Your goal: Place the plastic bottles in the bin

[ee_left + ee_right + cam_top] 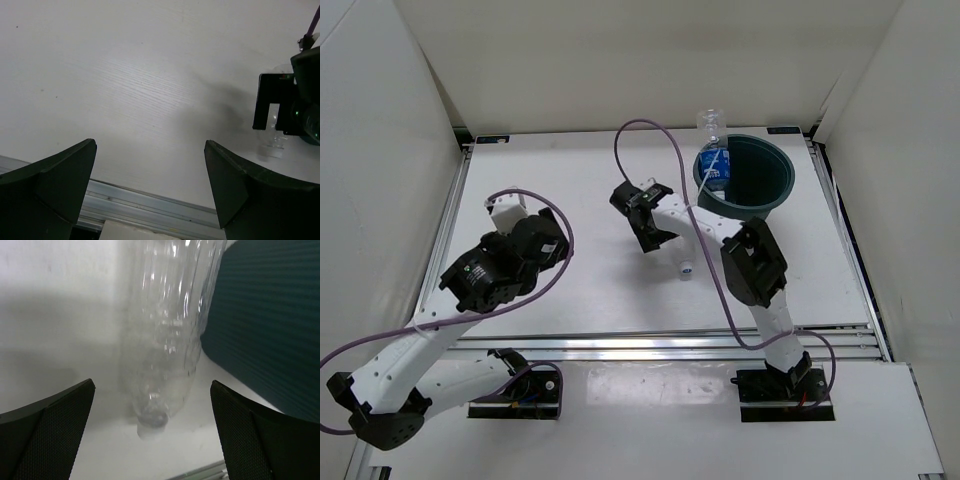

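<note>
The right gripper (152, 387) hangs empty with its jaws wide apart. A clear bottle (162, 330) lies straight ahead of the gap, cap end nearest, and the bin (265, 330) is just beyond its right finger. It looks like the approach before a grasp. Next it should sink lower, straddle the bottle's body and close.

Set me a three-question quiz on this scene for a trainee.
1. True or false: the left gripper is shut on a bottle.
2. What lies on the table ahead of the open right gripper? A) a green bottle B) a clear bottle C) a cloth
3. Fill in: the labelled bottle at the bin's rim has a ___ label.
Key: 1 false; 2 B; 3 blue.
</note>
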You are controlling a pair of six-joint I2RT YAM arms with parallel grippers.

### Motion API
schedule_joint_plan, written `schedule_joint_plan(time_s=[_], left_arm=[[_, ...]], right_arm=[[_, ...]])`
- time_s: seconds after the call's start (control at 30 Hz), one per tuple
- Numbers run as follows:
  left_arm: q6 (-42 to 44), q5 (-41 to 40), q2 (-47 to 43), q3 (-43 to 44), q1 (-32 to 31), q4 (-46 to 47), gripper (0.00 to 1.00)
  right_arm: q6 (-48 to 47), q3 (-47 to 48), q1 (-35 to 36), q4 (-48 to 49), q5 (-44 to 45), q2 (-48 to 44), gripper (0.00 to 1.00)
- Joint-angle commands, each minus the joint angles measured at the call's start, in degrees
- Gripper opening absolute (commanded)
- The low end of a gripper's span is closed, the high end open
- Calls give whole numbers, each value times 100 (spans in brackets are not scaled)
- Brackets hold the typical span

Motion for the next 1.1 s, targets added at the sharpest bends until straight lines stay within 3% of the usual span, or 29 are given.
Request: schedule_joint_plan(time_s=[0.0,0.37,0.53,0.57,0.7,0.93,1.07], left_arm=[[-163,-85,-154,139,-25,-496,100],[-347,-243,-260,209,-25,-831,100],[-452,-243,-208,315,-25,-892,100],[-453,-243,-208,315,-25,-892,100],[-401,-497,-208,315,-25,-945,100],[-400,-673,-339,26,-25,-639,100],[-347,-621,-401,-168,-25,-401,100]], right_arm=[[300,569,-208,-356,392,421,100],[327,517,-780,-348,-590,896,97],[177,570,-833,-295,-1583,1011,65],[177,570,-833,-295,-1672,1072,53],[282,631,-702,-618,-1883,1003,31],[555,973,-210,-1304,-2332,28,20],[748,2157,-77,-2104,-2350,-666,19]])
